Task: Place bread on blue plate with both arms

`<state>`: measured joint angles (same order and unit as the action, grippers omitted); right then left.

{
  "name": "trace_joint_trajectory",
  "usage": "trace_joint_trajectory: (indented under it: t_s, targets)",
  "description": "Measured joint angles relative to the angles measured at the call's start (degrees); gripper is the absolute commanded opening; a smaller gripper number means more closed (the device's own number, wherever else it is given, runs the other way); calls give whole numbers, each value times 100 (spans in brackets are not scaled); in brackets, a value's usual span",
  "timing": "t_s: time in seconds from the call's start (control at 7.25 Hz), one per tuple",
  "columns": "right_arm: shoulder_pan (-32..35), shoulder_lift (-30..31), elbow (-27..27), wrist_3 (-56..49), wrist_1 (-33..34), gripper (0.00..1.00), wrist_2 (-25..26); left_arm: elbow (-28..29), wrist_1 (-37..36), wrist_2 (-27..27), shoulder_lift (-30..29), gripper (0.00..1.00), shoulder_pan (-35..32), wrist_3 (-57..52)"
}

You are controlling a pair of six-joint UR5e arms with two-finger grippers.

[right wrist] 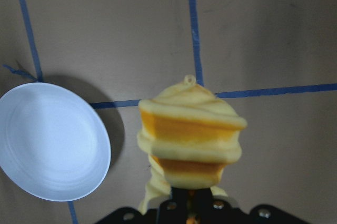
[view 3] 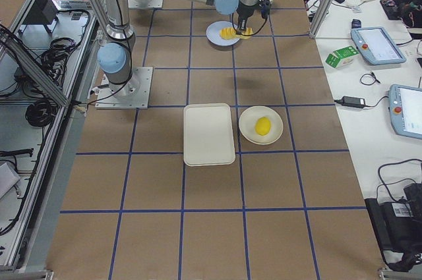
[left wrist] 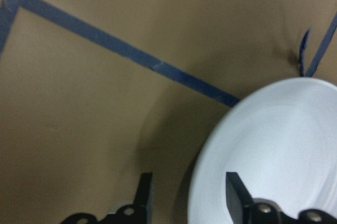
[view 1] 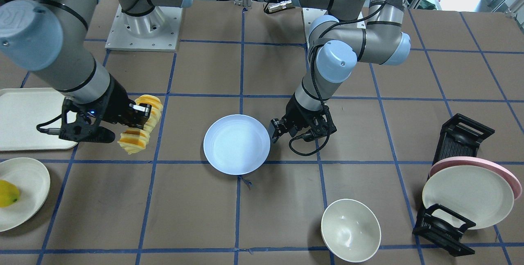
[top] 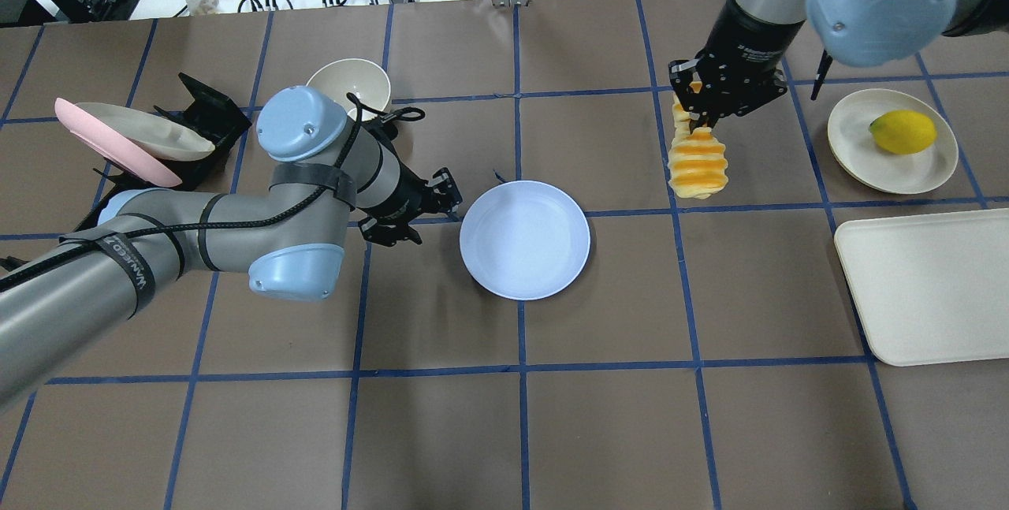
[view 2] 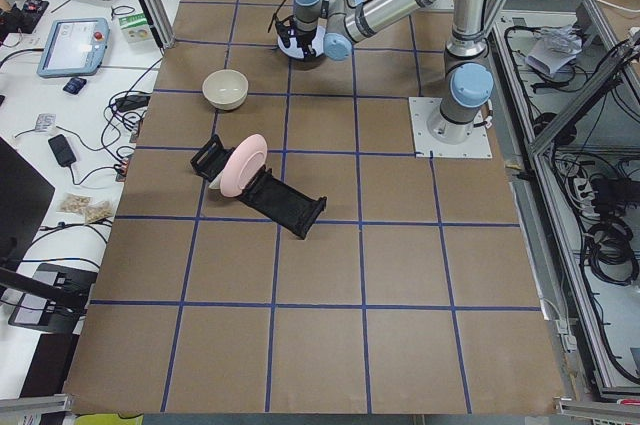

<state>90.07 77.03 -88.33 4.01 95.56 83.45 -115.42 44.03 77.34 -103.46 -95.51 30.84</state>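
The bread (top: 698,163) is a row of orange-crusted slices that hangs bent from my right gripper (top: 694,120), which is shut on its middle and holds it above the table, to the right of the blue plate (top: 524,240). The right wrist view shows the bread (right wrist: 189,139) beside the plate (right wrist: 50,142). My left gripper (top: 440,209) is low at the plate's left edge. In the left wrist view it (left wrist: 188,182) is open, with its fingers (left wrist: 145,197) either side of the plate's rim (left wrist: 210,150). The plate holds nothing.
A cream tray (top: 930,289) lies at the right, with a cream plate (top: 855,139) holding a yellow lemon (top: 902,132) behind it. A cream bowl (top: 348,84) stands behind my left arm. A black rack (top: 205,112) with a pink and a cream plate stands at the far left.
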Motion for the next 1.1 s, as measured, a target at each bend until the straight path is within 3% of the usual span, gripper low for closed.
trace_joint_trajectory:
  t_s: [0.41,0.69,0.97,1.1]
  targets:
    - [1017,-440,-27,380,148,0,-4,693,1761,727,597,100,543,-1779]
    - [1550,-920,-54,761,676,0,-16,1568,3444,1254,1039,100,661,-2497]
    - [1924,-1418,-73,1248,1288,0,-32,2414,4542,1341,1366,100,604,-2728]
    - [1989,-1582,-88,1480,1472,8,-34,2605,4754,1265,1488,100,570,-2904]
